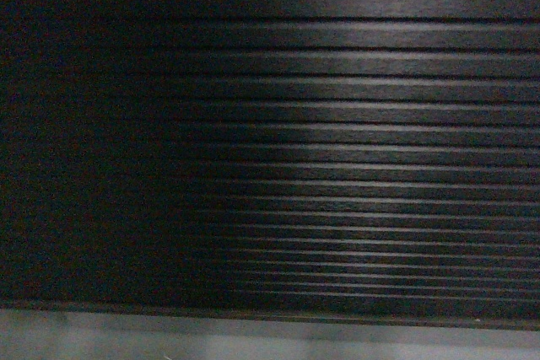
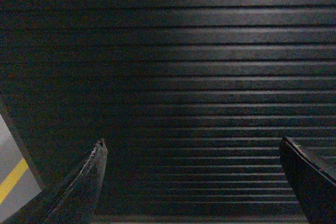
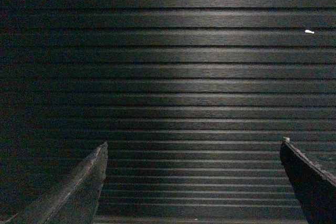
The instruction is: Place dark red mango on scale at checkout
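left gripper (image 2: 191,150) fingers spreading wide, gripping nothing | right gripper (image 3: 193,150) likewise spreading wide, bare | dark red mango and scale not showing in any view, so axis and heading cannot be told | progress not judgeable | all cameras facing a dark ribbed panel (image 1: 337,124); grey floor (image 1: 253,339) showing below

only the fingers of each pincer show. the left pincer (image 2: 191,142) has two black, tapering blades with worn, pale-scuffed edges (most along the left blade). the right pincer (image 3: 193,142) matches: dark, wedge-shaped, a pale nick at its right tip.
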You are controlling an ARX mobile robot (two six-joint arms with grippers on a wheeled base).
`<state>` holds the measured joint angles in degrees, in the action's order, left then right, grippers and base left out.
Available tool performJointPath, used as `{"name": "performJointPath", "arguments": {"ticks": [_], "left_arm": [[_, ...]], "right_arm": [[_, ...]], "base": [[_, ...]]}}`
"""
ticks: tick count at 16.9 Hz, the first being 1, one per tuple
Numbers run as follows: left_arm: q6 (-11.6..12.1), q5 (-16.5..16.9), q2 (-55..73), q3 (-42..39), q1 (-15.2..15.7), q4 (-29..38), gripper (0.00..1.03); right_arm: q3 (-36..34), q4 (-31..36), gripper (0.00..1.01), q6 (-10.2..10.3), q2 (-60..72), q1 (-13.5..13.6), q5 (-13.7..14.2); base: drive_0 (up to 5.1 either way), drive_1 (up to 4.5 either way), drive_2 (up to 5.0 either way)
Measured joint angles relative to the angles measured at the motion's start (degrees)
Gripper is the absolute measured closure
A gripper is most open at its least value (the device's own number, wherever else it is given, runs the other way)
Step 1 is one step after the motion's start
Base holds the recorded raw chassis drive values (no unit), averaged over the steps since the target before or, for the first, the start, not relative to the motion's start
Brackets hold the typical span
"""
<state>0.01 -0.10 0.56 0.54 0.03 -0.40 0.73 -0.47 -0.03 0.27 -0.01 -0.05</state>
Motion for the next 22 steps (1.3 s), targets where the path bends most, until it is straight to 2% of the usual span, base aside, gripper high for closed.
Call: {"name": "performJointPath", "arguments": {"ticks": [22], "left_arm": [[0.02,0.07,0.02,0.0,0.0,0.17,0.05]], "right_arm": [[0.0,0.2,0.03,0.0,0.0,0.0,0.04]], "base": [[0.0,0.0,0.0]]}}
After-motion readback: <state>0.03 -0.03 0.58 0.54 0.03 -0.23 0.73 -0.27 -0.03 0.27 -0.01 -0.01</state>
